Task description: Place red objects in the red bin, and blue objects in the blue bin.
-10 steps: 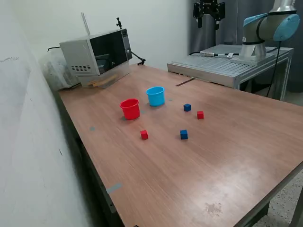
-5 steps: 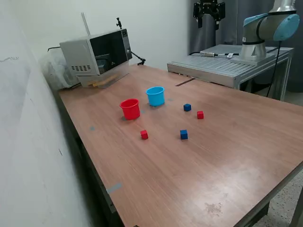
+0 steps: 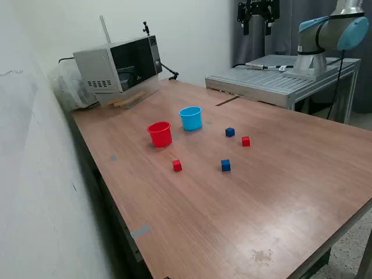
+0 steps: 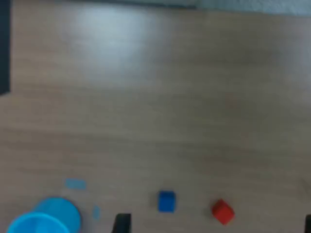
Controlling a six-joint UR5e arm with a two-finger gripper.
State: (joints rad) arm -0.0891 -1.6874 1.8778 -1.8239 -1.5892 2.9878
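Up high at the back of the room, you can see the tool [image 3: 258,13] hanging in the air, far from the cubes. It holds nothing, and its fingers are spread wide open.

On the brown bench [image 3: 279,174] sit two cups, side by side but not touching. The red cup [image 3: 160,133] is toward the exterior view's left and the light blue cup [image 3: 190,118] is just to its right.

Four tiny cubes lie on the bench, all outside the cups. One red cube [image 3: 176,165] sits in front of the red cup. One dark blue cube [image 3: 225,165] sits to its right. Another dark blue cube [image 3: 230,132] lies to the right of the blue cup, with the second red cube [image 3: 246,140] just beside it.

A grey microwave [image 3: 119,65] stands at the far corner of the bench.

From the wrist camera, you see the blue cup [image 4: 43,217], a dark blue cube [image 4: 166,201] and a red cube [image 4: 222,211], all blurry.
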